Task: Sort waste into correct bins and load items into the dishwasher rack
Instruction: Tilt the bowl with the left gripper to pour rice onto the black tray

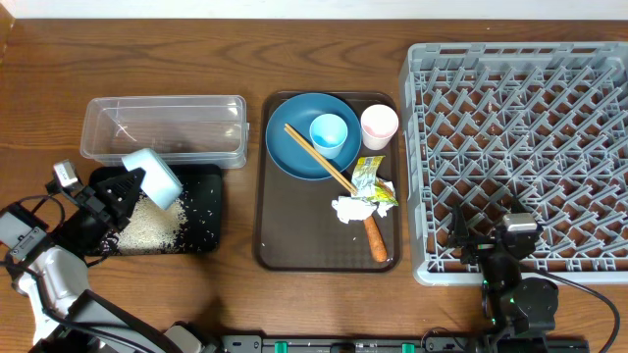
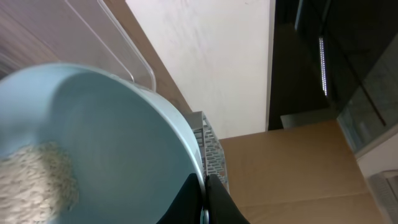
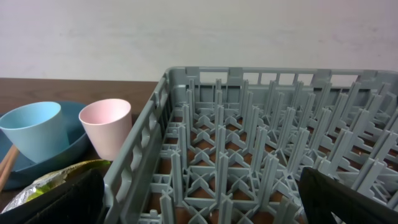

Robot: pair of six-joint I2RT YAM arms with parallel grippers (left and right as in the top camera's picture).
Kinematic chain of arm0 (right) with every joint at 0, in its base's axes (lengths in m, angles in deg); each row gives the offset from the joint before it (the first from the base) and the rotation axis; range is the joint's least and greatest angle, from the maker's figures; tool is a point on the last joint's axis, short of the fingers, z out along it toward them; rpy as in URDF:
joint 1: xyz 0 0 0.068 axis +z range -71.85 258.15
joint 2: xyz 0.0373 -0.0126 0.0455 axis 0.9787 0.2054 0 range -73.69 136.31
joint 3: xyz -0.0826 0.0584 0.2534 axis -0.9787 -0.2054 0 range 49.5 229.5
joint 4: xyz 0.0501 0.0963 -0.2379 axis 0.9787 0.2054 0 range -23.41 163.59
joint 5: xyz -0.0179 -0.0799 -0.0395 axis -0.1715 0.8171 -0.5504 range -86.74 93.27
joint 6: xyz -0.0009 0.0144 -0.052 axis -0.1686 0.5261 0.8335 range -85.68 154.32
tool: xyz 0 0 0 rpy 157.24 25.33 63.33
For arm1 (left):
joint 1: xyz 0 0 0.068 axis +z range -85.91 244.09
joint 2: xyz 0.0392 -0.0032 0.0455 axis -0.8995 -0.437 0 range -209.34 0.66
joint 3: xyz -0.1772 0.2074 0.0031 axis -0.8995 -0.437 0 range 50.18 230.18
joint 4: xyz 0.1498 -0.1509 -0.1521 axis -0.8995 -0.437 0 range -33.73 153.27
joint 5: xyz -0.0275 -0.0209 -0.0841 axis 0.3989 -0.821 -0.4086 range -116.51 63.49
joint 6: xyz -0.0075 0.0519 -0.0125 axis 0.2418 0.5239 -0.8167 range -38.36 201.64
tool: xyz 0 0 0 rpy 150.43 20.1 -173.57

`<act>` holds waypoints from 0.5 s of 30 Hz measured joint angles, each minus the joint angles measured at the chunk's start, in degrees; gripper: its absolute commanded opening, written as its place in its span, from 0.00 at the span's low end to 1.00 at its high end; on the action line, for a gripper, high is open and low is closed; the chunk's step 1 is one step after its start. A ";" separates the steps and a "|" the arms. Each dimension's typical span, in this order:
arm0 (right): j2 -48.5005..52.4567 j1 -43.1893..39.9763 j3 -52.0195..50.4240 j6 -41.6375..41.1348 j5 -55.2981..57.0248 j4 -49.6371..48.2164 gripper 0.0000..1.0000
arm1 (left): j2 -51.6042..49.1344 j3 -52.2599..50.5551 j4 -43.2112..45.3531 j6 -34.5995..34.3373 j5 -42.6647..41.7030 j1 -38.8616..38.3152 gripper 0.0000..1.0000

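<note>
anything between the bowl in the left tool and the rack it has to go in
Yes: the brown serving tray lies between the bowl and the rack, with the plate, blue cup and pink cup on it. Above them, nothing visible blocks the way.

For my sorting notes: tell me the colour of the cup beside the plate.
Pale pink; the cup shows best in the right wrist view.

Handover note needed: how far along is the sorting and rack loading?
Done: a pile of rice lies in the black tray. In hand: the left gripper is shut on the pale-blue bowl, tipped over that tray, some rice inside. Left: napkin, wrapper, orange stick, plate, blue cup, pink cup, chopsticks sit on the brown tray; the rack and clear tub hold nothing; the right gripper is open.
</note>
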 measured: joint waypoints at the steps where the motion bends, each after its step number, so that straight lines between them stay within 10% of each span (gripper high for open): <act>1: 0.00 0.00 0.00 0.00 0.00 0.02 0.99 | 0.00 0.00 0.00 0.42 0.00 0.11 0.06; 15: 0.00 0.00 0.00 0.00 0.00 0.02 0.99 | 0.00 0.00 0.04 0.98 0.00 7.69 0.06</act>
